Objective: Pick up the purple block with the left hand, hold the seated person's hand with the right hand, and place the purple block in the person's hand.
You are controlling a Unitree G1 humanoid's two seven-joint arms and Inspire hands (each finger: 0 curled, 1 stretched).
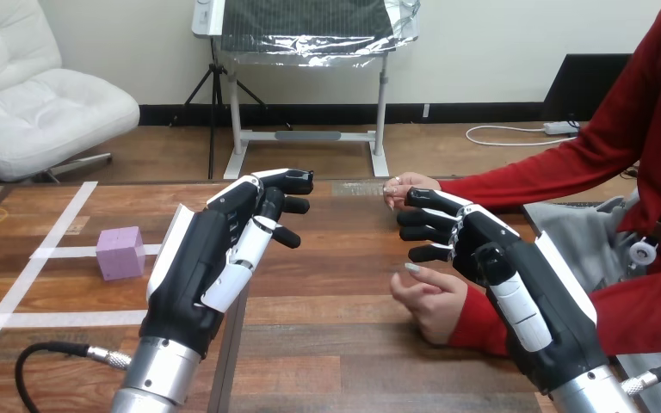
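Note:
A purple block (pixel 120 253) sits on the wooden table (pixel 336 344) at the left, beside white tape lines. My left hand (pixel 215 258) hovers to the right of it, raised above the table, fingers relaxed and holding nothing. My right hand (pixel 499 267) is lifted at the right with fingers loosely bent, empty. The person's nearer hand (pixel 430 301) rests on the table just left of and below my right hand, only its forearm partly hidden behind mine; I cannot tell whether they touch. The person's farther hand (pixel 406 188) lies near my right fingertips.
White tape strips (pixel 60 224) mark the table's left part. A seam between boards (pixel 237 335) runs under my left forearm. The person's red sleeves (pixel 559 176) reach in from the right edge.

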